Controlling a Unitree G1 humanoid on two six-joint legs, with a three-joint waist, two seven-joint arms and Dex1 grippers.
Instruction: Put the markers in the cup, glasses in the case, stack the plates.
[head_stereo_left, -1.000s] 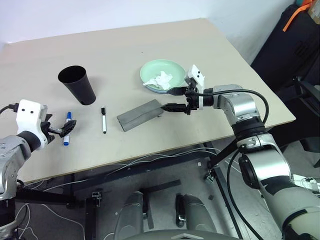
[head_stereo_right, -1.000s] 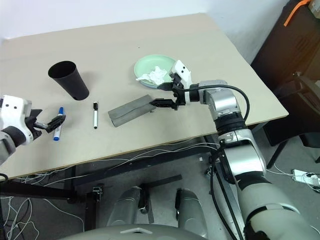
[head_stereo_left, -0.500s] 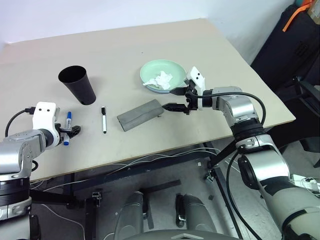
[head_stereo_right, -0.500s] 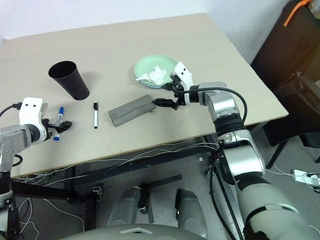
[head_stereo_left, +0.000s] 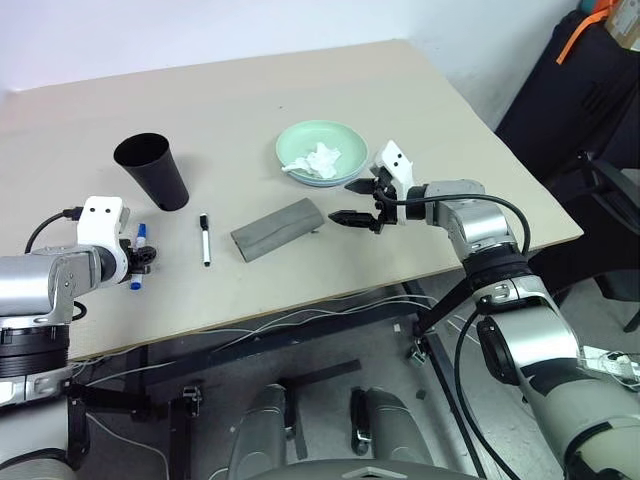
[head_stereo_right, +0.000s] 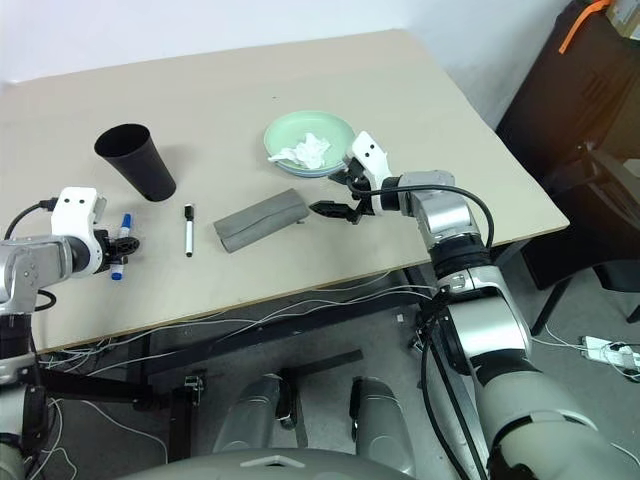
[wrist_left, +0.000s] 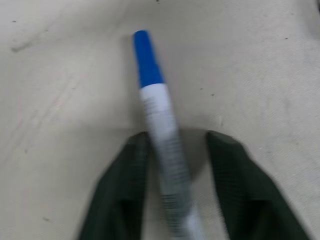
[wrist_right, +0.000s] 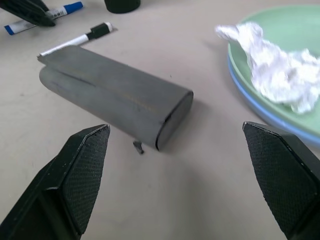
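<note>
Bare table (head_stereo_left: 420, 120) lies beyond the plates (head_stereo_left: 322, 150); cup (head_stereo_left: 152, 170) stands left.

Pale wooden table in a plain, evenly lit room

The table (head_stereo_left: 300, 100) has a light beige top, standing before a white wall (head_stereo_left: 150, 30) that runs along its far edge. Beneath its near edge, a dark metal frame (head_stereo_left: 300, 320) carries loose white cables (head_stereo_left: 290, 318) that hang and loop along the underside. The floor (head_stereo_left: 330, 350) is grey and smooth, with a white power strip (head_stereo_right: 610, 352) lying on it at the right. To the right of the table stands dark furniture (head_stereo_left: 580, 110) with an orange strap (head_stereo_left: 575, 35) draped over its top. Light is soft and diffuse, throwing only faint shadows.
</note>
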